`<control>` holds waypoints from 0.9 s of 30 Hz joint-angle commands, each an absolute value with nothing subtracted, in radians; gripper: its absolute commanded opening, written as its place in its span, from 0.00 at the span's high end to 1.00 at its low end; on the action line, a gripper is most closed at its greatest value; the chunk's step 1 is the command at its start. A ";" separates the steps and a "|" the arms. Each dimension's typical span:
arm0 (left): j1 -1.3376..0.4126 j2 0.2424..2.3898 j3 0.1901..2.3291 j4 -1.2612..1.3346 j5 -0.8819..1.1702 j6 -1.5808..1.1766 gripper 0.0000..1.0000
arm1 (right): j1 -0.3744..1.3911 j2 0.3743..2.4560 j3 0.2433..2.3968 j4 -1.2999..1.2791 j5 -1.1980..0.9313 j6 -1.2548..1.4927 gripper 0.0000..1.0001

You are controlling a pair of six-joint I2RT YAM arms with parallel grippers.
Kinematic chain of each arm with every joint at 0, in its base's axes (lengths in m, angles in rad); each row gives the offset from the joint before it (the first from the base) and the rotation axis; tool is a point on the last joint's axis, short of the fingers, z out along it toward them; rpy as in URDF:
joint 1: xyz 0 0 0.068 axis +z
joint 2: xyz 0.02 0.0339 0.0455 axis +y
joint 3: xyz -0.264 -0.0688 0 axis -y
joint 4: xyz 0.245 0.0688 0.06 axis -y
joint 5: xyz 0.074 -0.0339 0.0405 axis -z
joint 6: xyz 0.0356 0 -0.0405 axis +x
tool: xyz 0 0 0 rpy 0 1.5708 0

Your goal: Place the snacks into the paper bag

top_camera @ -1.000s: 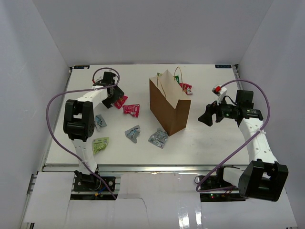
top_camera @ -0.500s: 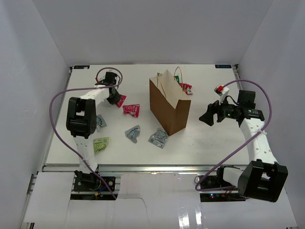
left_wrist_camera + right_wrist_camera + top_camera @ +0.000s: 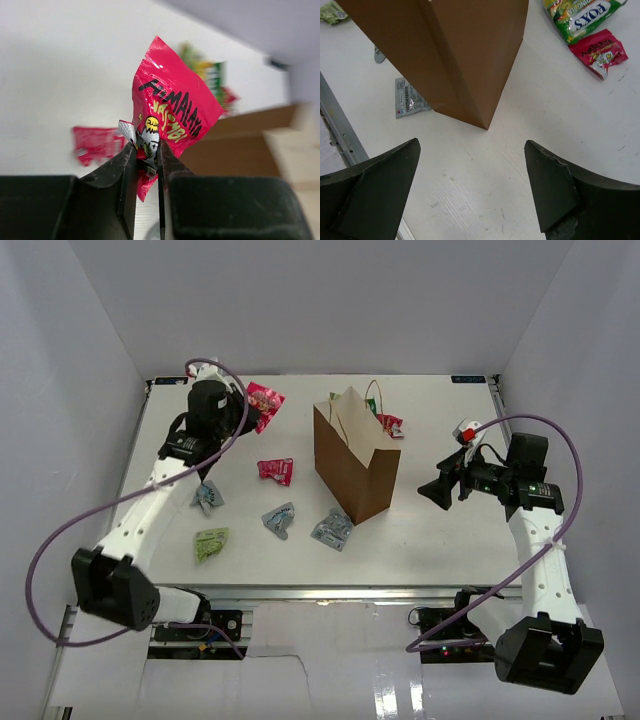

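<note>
My left gripper (image 3: 249,412) (image 3: 148,150) is shut on a red-pink snack packet (image 3: 264,404) (image 3: 172,107) and holds it in the air, left of the brown paper bag (image 3: 355,455) (image 3: 250,145) (image 3: 450,50). The bag stands upright mid-table with its mouth open. On the table lie another red packet (image 3: 275,470) (image 3: 97,144), silvery packets (image 3: 208,497) (image 3: 279,519) (image 3: 332,529) and a lime green one (image 3: 211,543). My right gripper (image 3: 435,490) (image 3: 471,145) is open, hovering right of the bag with nothing between its fingers.
A green packet (image 3: 582,17) and a small red packet (image 3: 598,52) lie behind the bag, near its cord handles (image 3: 372,395). One silvery packet (image 3: 410,97) rests against the bag's near corner. White walls enclose the table on three sides.
The left gripper shut on the red-pink packet, lifted it off the table and swung it up and towards the back of the table. The right arm shifted only slightly.
</note>
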State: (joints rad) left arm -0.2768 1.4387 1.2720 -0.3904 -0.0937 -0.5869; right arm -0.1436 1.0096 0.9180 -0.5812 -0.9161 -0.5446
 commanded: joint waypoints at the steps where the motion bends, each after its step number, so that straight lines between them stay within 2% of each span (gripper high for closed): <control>1: -0.348 1.247 1.240 -0.304 -0.038 -0.581 1.00 | -0.149 0.968 0.925 -0.612 -0.992 -0.632 0.09; 4: -0.409 1.158 1.247 -0.284 -0.017 -0.623 1.00 | -0.149 0.947 0.923 -0.632 -1.026 -0.646 0.09; 8: -0.520 1.150 1.334 -0.285 -0.012 -0.630 1.00 | -0.149 0.940 0.927 -0.627 -1.022 -0.624 0.09; 14: -0.679 1.273 1.508 -0.285 -0.003 -0.574 1.00 | -0.149 0.939 0.928 -0.624 -1.011 -0.600 0.09; 19: -0.810 1.376 1.635 -0.291 -0.077 -0.509 1.00 | -0.149 0.927 0.931 -0.626 -0.988 -0.600 0.09; 27: -0.835 1.485 1.672 -0.341 -0.146 -0.390 1.00 | -0.149 0.900 0.920 -0.624 -0.972 -0.574 0.09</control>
State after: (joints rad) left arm -0.8360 1.4841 1.6382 -0.3126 -0.0959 -0.4656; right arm -0.1440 0.9180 0.9180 -0.6285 -0.9672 -0.5976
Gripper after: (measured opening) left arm 0.262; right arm 0.908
